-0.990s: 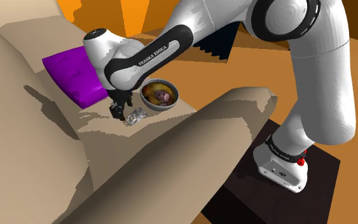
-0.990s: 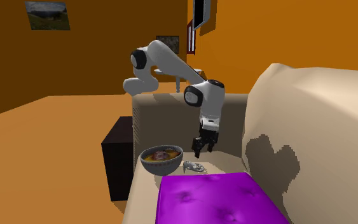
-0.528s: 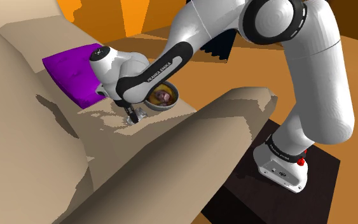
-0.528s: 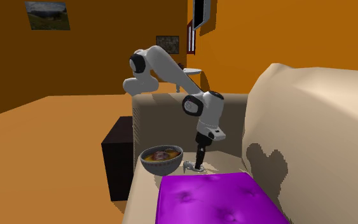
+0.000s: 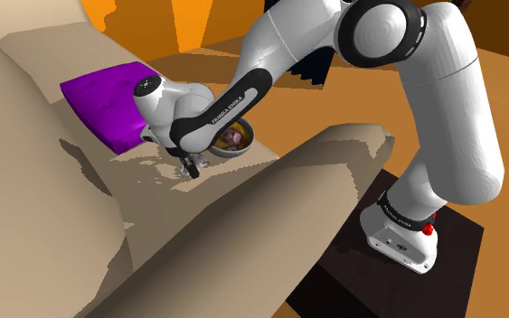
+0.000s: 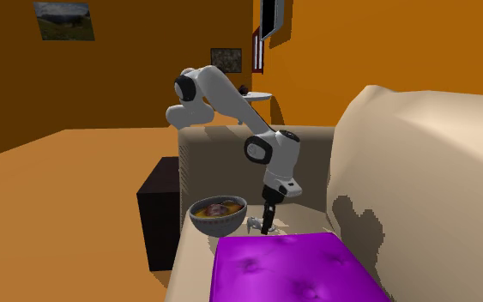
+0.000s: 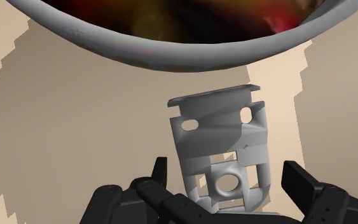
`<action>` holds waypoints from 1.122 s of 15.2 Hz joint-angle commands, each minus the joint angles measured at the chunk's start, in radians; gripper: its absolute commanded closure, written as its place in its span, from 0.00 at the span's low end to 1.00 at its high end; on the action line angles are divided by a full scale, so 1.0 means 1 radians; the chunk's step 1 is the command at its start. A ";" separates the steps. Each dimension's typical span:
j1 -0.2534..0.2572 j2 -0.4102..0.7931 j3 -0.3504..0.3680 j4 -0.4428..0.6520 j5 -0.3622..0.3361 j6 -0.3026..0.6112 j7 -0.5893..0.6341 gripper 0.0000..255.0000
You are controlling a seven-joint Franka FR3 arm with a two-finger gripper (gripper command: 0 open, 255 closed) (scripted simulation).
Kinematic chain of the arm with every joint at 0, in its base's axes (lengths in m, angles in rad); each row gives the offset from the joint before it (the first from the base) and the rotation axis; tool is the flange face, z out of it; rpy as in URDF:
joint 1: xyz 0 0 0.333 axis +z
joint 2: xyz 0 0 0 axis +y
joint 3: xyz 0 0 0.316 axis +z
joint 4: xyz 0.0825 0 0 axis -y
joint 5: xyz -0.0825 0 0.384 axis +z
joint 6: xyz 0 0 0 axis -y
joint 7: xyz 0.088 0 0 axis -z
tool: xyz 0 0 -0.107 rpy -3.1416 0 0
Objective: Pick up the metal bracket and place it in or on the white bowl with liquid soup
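Grey, hole-pierced bracket (image 7: 215, 127) sits untouched inside the wide gripper (image 7: 227, 169), beside rounded grey bowl (image 7: 171, 54).

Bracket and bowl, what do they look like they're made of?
The bracket looks like dull grey sheet metal: thin, folded edges, punched holes; flat shading leaves it open. The bowl is matte grey with a smooth rim; material unclear.

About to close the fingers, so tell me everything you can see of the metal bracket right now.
The bracket is a plain grey, metal-looking plate with a raised flange at the end nearest the bowl, two oval slots beside that and a round hole amid cut-outs near the gripper. It lies flat on the beige seat, apart from the bowl, between open fingers, not clasped.
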 commanded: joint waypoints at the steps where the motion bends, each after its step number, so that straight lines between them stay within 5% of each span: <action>1: 0.000 0.000 0.000 0.000 0.000 0.000 0.000 0.00; 3: 0.000 0.000 0.000 0.000 0.000 0.000 0.000 0.00; 4: 0.000 0.000 0.000 0.000 0.000 0.000 0.000 1.00; 17: -0.009 -0.036 0.013 -0.005 0.016 -0.029 -0.013 1.00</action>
